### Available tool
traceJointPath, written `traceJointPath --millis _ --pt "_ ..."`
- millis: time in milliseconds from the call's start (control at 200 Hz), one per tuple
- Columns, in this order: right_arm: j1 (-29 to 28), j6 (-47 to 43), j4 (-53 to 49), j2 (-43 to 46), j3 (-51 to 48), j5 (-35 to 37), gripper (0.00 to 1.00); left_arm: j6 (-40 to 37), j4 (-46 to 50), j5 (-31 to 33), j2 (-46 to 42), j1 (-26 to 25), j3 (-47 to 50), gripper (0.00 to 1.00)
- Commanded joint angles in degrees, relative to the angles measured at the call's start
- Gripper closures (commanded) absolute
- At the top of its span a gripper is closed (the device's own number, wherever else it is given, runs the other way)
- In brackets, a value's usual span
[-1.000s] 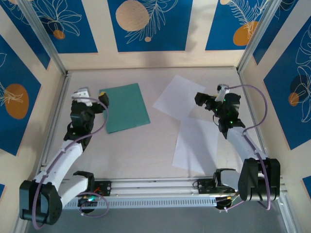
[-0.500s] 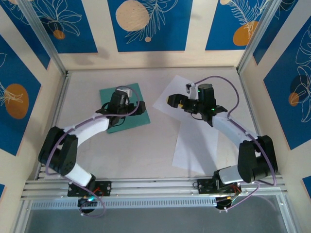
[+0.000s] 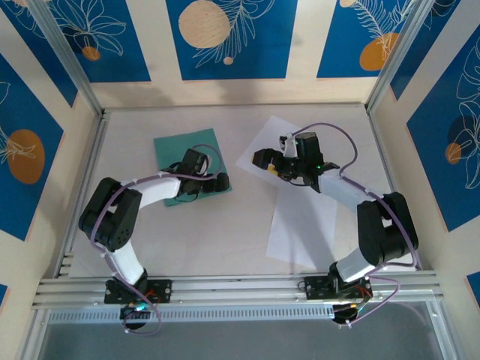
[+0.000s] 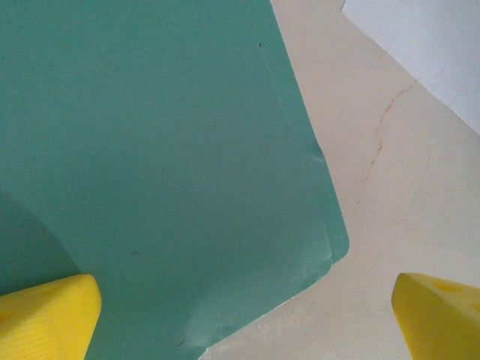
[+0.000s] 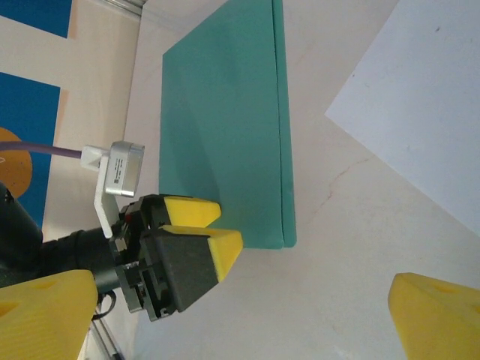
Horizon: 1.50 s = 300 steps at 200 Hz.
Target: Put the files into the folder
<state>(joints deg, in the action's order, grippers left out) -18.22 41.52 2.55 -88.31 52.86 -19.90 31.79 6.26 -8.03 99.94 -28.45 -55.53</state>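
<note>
Closest to the arms, the near file (image 3: 304,225) lies flat toward the near right corner of the desk (image 3: 225,232). It is a thin white sheet that looks light, limp and easy to crease. Lying flush on the surface it offers no lip, so a free corner or edge, slid or peeled up, seems the only purchase. Further in, left of the middle, the left end effector (image 3: 219,182) sits low with its fingers wide apart and gripping nothing. It straddles the near right corner of the folder (image 3: 176,150), with one yellow fingertip (image 4: 45,315) over the teal cover and the other over bare desk. The folder lies closed and flat. At that corner two leaves show slightly offset, which looks like the place to catch the top leaf. The folder should be light, a little stiffer than paper, and smooth enough to skate if pushed. Nothing shows inside it, and both sheets lie outside. Across the gap, the right end effector (image 3: 261,159) hovers, likewise spread and empty, over the far file (image 3: 274,139), which lies toward the far edge, right of centre.
</note>
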Motion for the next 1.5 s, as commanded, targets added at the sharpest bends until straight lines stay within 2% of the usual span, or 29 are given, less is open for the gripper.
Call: traceJointPath --millis 0,235,430,570,695,765,845,970,1065,1135,1190,1370,1496 --pt "-0.38 2.14 0.94 -1.54 3.47 -2.84 0.0 2.2 4.33 -1.88 -0.26 -1.52 1.59 0.01" --pt "-1.19 3.16 -0.76 -5.82 7.49 -3.68 0.02 7.18 4.57 -3.7 -5.49 -5.6 9.8 0.02" --pt "-3.5 3.45 -1.76 -8.09 8.17 -3.57 0.03 10.82 5.12 -3.51 -11.75 -11.71 16.06 0.02" --pt "-6.05 2.93 -4.28 -10.07 8.77 -2.9 0.05 11.58 6.81 -4.16 -15.43 -13.65 15.38 0.02" --pt "-8.08 3.52 -4.56 -10.94 7.99 -2.35 0.08 9.29 12.05 0.23 -20.27 -12.92 12.05 0.01" --pt "-8.92 4.01 -5.15 -11.29 7.81 -1.84 0.09 7.31 15.33 2.28 -22.3 -11.55 9.8 0.01" --pt "-9.91 4.41 -6.27 -11.79 7.95 -0.92 0.15 4.18 19.15 5.78 -24.5 -9.51 8.09 0.0" --pt "-12.32 4.71 -8.5 -12.73 8.68 1.75 0.18 1.59 23.15 10.14 -27.36 -3.36 7.71 0.0" --pt "-14.14 4.8 -10.55 -13.91 9.6 3.58 0.19 1.18 23.12 7.86 -29.2 4.44 10.03 0.0" --pt "-14.75 5.04 -10.85 -14.8 9.88 3.66 0.25 0.56 22.66 7.27 -30.3 8.43 11.78 0.0" --pt "-15.06 5.65 -10.43 -15.41 9.71 3.68 0.26 0.05 22.49 6.66 -30.68 10.9 12.83 0.0" --pt "-16.07 5.59 -11.03 -17.46 10.97 4.21 0.28 -0.06 19.56 0.72 -29.26 17.22 15.94 0.0" --pt "-16.66 5.1 -12.32 -18.84 12.39 5.3 0.29 -0.19 17.23 -1.84 -27.83 19.25 17.45 0.01"
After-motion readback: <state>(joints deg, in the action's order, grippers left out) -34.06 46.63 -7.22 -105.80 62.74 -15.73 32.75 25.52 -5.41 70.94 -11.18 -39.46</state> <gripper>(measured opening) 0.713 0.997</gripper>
